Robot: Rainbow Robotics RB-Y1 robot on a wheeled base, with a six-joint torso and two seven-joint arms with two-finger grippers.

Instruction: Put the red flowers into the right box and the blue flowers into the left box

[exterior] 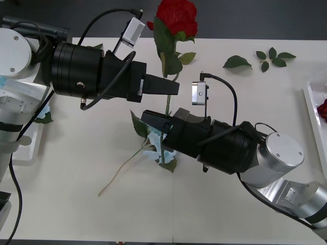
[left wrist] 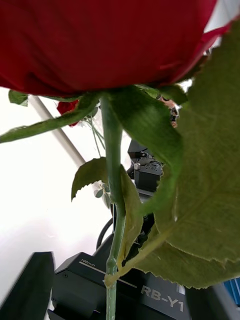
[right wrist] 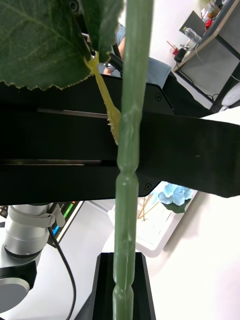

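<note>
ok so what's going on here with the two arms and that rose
Both grippers meet mid-table at one red rose. The left gripper reaches in high on its stem; the right gripper is lower on it, stem running between its fingers. A blue flower lies on the table under the right arm. Another red flower already sits in the right box.

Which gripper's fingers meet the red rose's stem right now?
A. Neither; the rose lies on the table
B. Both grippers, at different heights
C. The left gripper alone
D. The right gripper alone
D: the right gripper alone meets the red rose stem; the left gripper is open around it, nearer the bloom.
</note>
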